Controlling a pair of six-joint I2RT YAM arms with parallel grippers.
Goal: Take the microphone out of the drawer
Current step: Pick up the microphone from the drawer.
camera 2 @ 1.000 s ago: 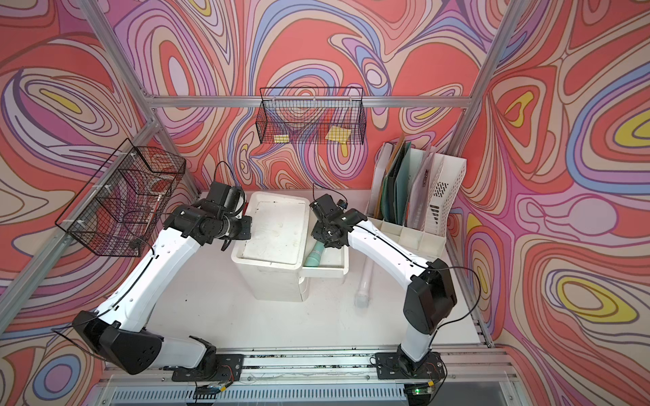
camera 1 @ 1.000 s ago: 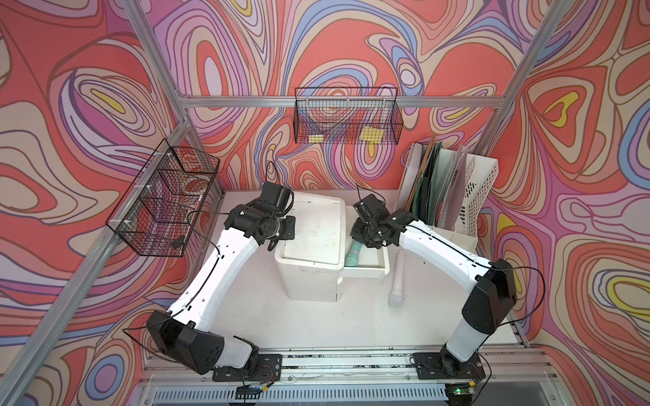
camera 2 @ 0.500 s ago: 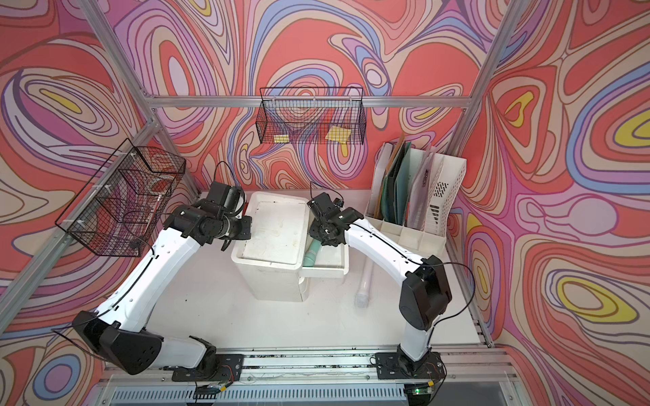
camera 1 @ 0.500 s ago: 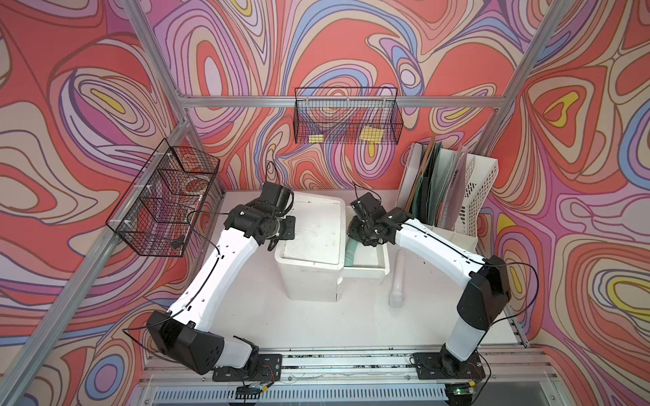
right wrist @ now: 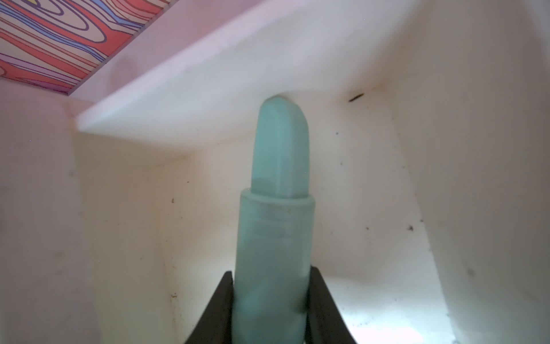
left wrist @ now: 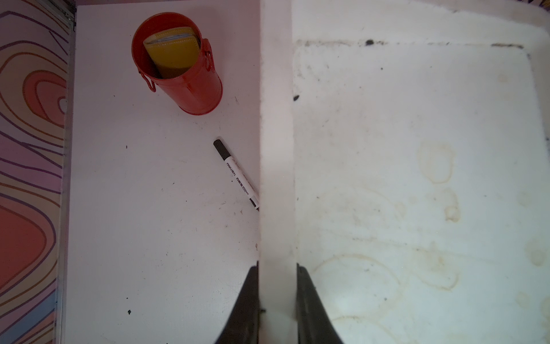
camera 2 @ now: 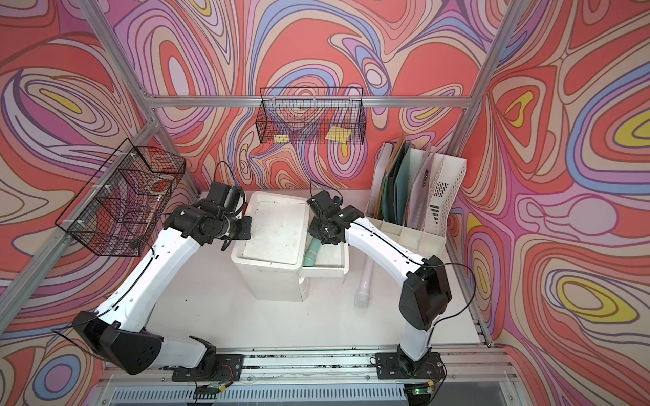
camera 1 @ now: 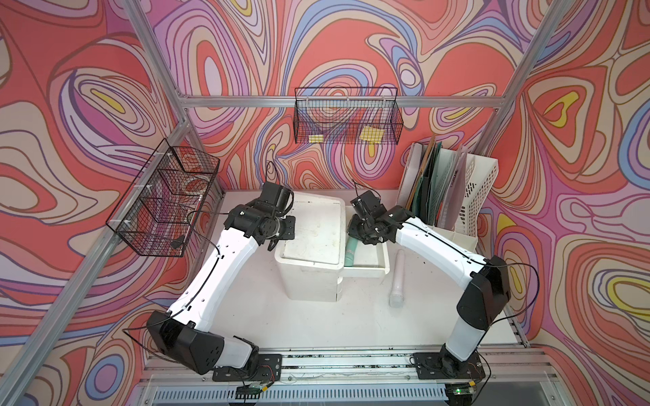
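White tabletop (camera 1: 316,327), swirl-print walls. White drawer unit (camera 1: 313,239) sits centre of frame in both top views, its top drawer (camera 1: 367,271) pulled out toward the right of frame. Microphone (camera 1: 351,251), teal, lies inside that drawer along the side nearest the unit, running up-and-down the frame. Right gripper (right wrist: 271,275): jaws narrow and closed on the microphone's wider barrel, one finger each side, just behind the collar where the slimmer rounded end begins. That slim end lies close to the drawer's back wall; touching it or not, cannot tell. Left gripper (left wrist: 277,266): jaws narrow, pinching the raised rim (left wrist: 276,149) of the unit's top at its left edge, bracing the unit, I judge. Handling estimate: small moulded body, matte, probably light and stiff with slight give; not fragile-looking, not slick. Barrel is the right hold, since the collar gives a stop against sliding. Risk: tip catching that wall on the lift, so shift toward the bottom of frame before raising. White tube (camera 1: 397,277) lies on the table just right of the drawer
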